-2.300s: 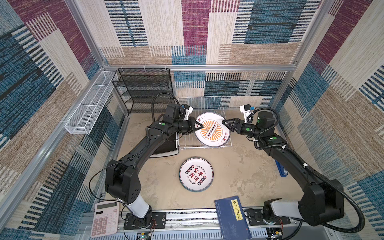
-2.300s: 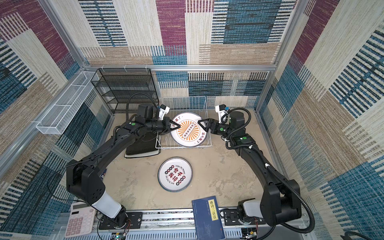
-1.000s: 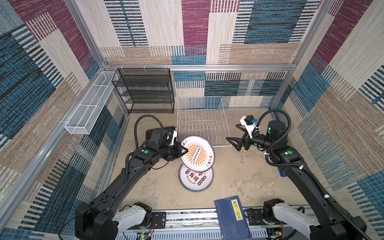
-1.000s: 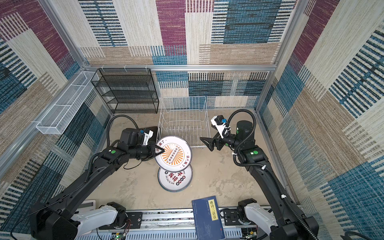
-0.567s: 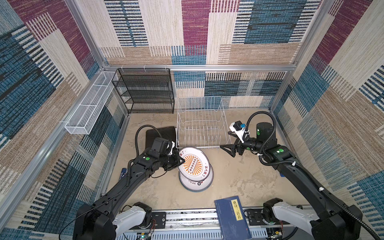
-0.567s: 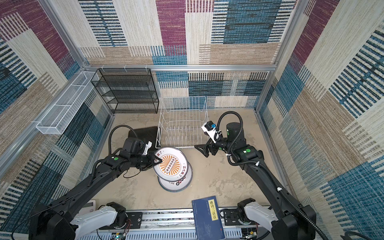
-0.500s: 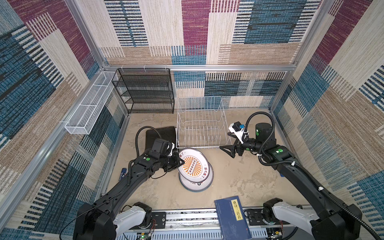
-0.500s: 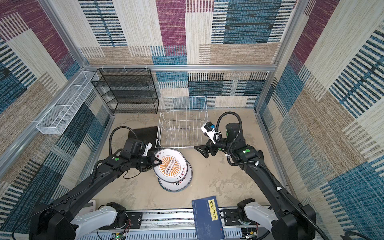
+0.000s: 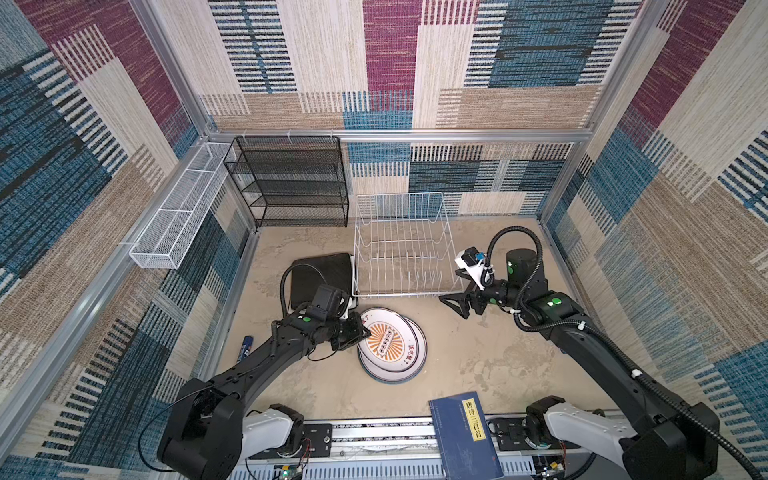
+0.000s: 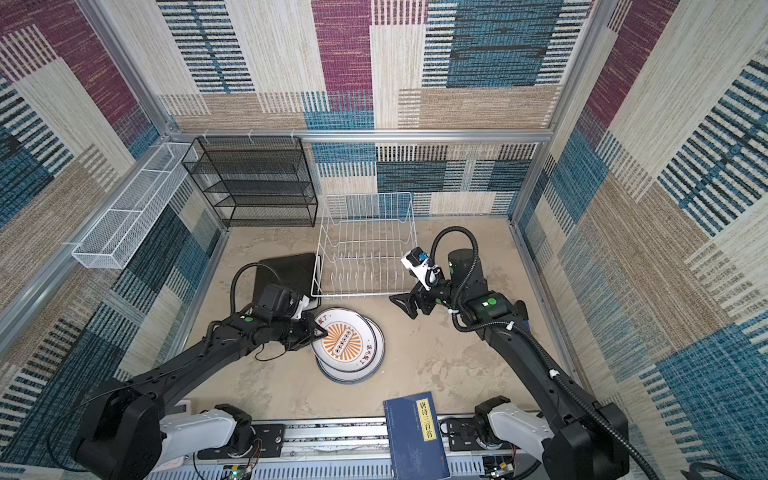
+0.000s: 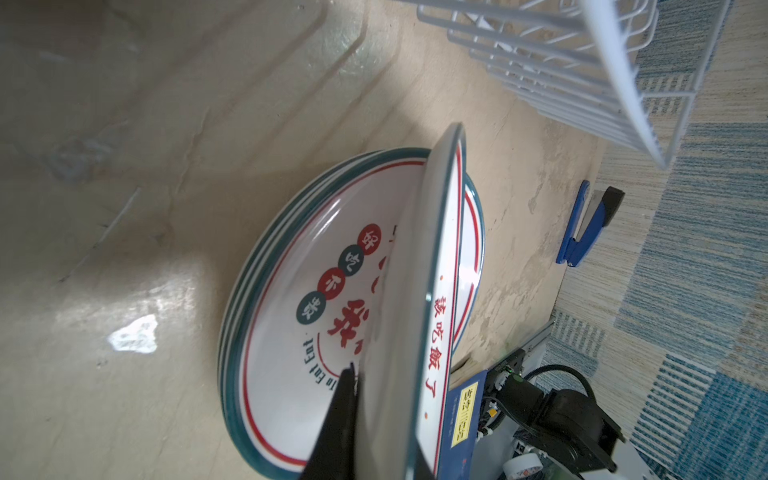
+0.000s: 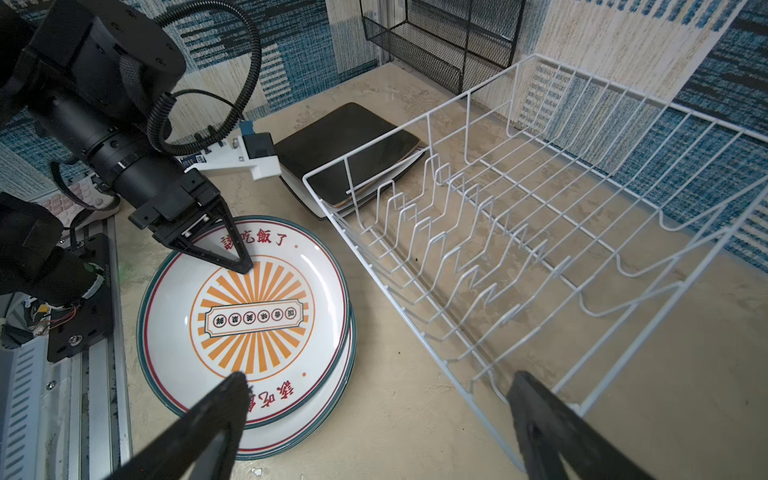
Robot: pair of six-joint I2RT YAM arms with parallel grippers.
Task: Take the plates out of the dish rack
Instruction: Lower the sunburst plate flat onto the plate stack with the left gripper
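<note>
Nearest the robot's base rail lies a blue book (image 9: 465, 436) with a yellow title strip. Just beyond it, on the sandy table (image 9: 478, 365), sits a stack of round plates (image 9: 395, 375); its uppermost face (red and dark roundels in the left wrist view) is partly covered by the sunburst plate (image 9: 390, 343). The left gripper (image 9: 365, 332) has its jaws closed on that plate's rim, one finger (image 12: 237, 245) above the printed face; the plate hangs at a slant over the stack, and whether its far edge touches I cannot tell. Farther on, to the right, the right gripper (image 9: 455, 306) hovers over the table with jaws spread wide, just beside the near right corner of the dish rack (image 9: 405, 295); the white wire rack stands toward the back wall. Just beside its left flared side a black square plate (image 9: 320, 274) lies flat on white square plates (image 12: 417, 160). Behind, against the wall, stands a black mesh shelf unit (image 9: 291, 183); a white mesh trough (image 9: 174, 220) hangs on the left wall.
</note>
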